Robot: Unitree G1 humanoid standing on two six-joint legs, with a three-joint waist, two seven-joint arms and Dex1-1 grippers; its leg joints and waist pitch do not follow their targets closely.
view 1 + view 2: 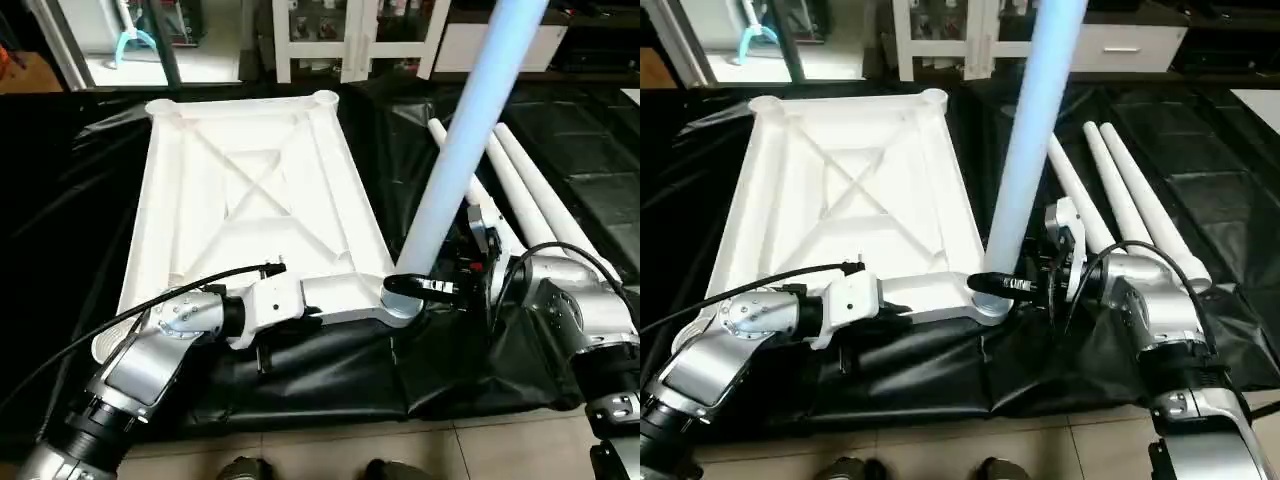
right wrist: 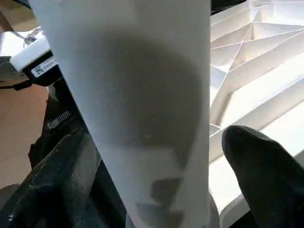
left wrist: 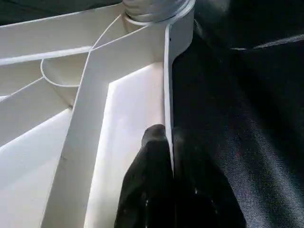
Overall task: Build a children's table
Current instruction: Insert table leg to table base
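Note:
The children's table's white tabletop (image 1: 250,170) lies upside down on a black sheet, X-ribs facing up. One white leg (image 1: 460,150) stands upright in the near right corner socket (image 1: 400,300). My right gripper (image 1: 430,290) is open at the leg's base, with a black finger on either side (image 2: 256,180); one finger has a gap to the tube. My left gripper (image 3: 164,142) is shut on the tabletop's near rim (image 3: 167,80), pointing along it toward that socket. Three more legs (image 1: 530,190) lie side by side on the sheet to the right.
The black sheet (image 1: 330,380) covers the table under the work, and tan floor tiles (image 1: 330,450) show beyond its near edge. White shelving (image 1: 350,40) and dark furniture stand behind the tabletop. A black cable (image 1: 150,305) runs along my left forearm.

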